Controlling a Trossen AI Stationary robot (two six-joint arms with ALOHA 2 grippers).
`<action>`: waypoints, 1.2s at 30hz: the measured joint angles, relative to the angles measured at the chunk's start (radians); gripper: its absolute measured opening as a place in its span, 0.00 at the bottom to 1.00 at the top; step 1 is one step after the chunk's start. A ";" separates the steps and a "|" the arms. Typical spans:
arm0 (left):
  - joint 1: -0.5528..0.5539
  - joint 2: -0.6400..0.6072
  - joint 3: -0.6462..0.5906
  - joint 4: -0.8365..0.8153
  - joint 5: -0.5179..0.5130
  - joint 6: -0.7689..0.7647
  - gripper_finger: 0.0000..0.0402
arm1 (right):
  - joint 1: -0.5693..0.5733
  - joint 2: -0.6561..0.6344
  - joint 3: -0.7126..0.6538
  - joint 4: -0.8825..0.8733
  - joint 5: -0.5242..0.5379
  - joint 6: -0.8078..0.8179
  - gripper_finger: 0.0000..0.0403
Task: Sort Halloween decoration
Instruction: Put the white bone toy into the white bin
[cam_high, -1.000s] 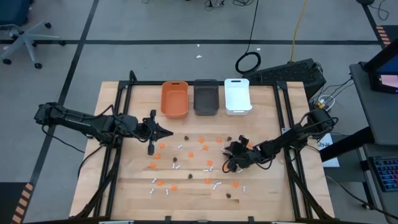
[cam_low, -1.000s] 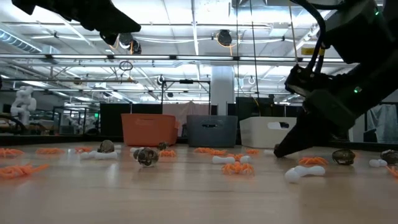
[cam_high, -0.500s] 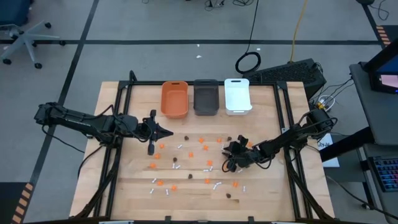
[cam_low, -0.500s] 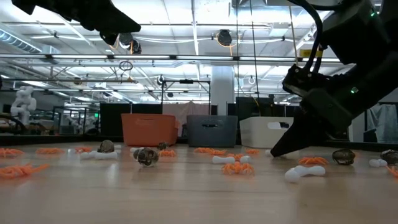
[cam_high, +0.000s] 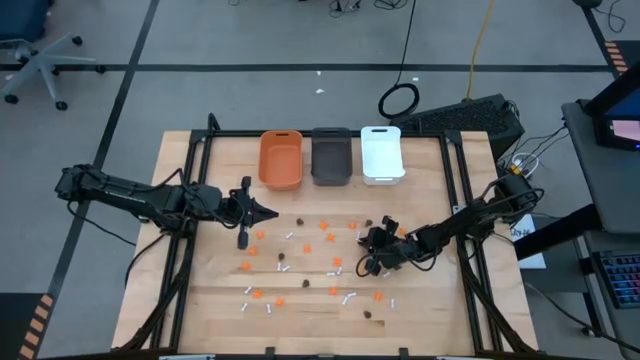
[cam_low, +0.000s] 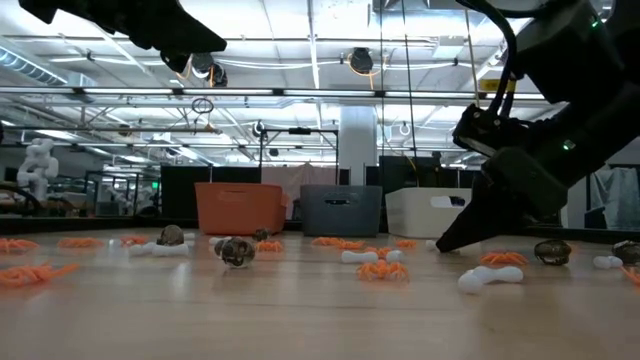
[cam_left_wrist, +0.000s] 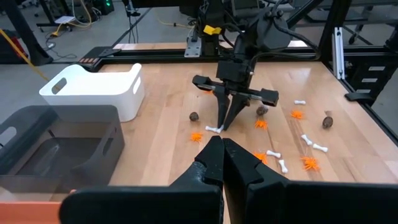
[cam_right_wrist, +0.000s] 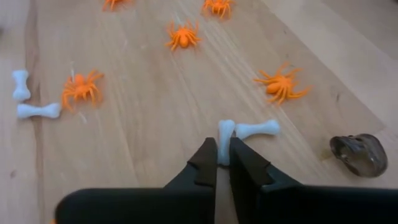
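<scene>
At frame centre-right, the right pincer is clamped on a small white bone. Next, probably: lift it toward the white bin, upper centre.

Both pincers closed.

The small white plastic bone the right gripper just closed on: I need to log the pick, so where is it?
In the right wrist view the small white plastic bone stands pinched in the right gripper, on the table's right half, beside a second white bone and a dark skull.
</scene>
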 joint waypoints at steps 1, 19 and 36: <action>0.000 0.000 0.000 0.000 0.000 0.000 0.00 | 0.000 0.000 0.000 0.000 -0.001 -0.006 0.01; 0.000 0.000 0.000 0.000 0.000 0.000 0.00 | 0.001 0.006 -0.005 0.143 -0.042 -0.123 0.00; 0.000 0.000 0.000 0.001 -0.011 -0.035 0.00 | 0.002 0.005 -0.003 0.473 0.025 -0.286 0.00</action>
